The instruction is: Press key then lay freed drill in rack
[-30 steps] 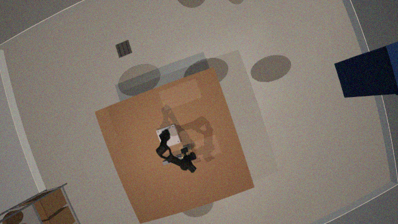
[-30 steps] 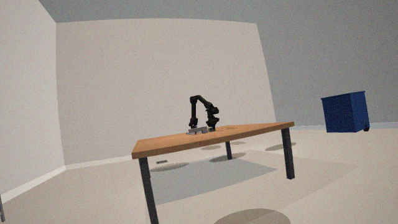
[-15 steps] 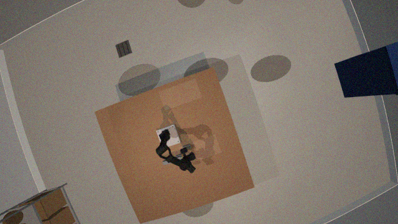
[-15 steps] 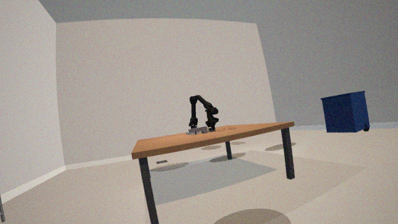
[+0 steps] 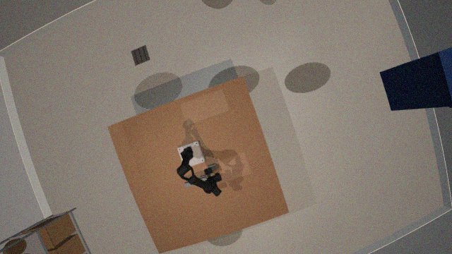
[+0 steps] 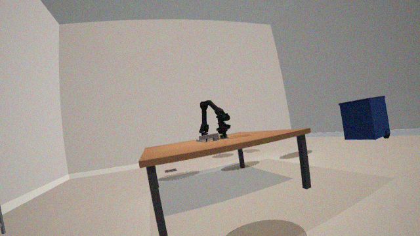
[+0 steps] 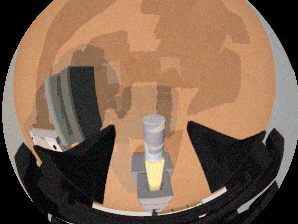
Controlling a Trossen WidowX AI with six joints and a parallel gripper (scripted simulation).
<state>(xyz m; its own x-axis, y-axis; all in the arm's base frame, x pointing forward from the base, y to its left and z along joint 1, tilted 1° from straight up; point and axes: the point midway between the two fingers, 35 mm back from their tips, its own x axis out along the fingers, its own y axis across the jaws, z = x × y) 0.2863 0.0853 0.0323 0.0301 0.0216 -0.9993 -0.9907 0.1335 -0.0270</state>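
Observation:
The drill, a grey cylinder (image 7: 154, 134), shows at the lower middle of the wrist view. Its lower end meets a tapering yellow part (image 7: 155, 174), shank or key, I cannot tell which. The yellow part ends in a grey notched holder (image 7: 144, 191) (image 6: 210, 136). My gripper (image 7: 152, 127) (image 6: 224, 136) is open and low over the table, one black finger on each side of the drill, with a gap to both. A grey-green block with a dark face (image 7: 62, 105) (image 5: 212, 166), apparently the rack, lies left of the fingers in the wrist view.
The arm's white base plate (image 5: 197, 158) (image 7: 46, 138) stands beside the holder and rack on the orange-brown table (image 5: 159, 212) (image 6: 184, 150). The arm arches over from it and hides part of the holder in the top view. A blue bin (image 5: 413, 82) (image 6: 357, 119) stands off the table.

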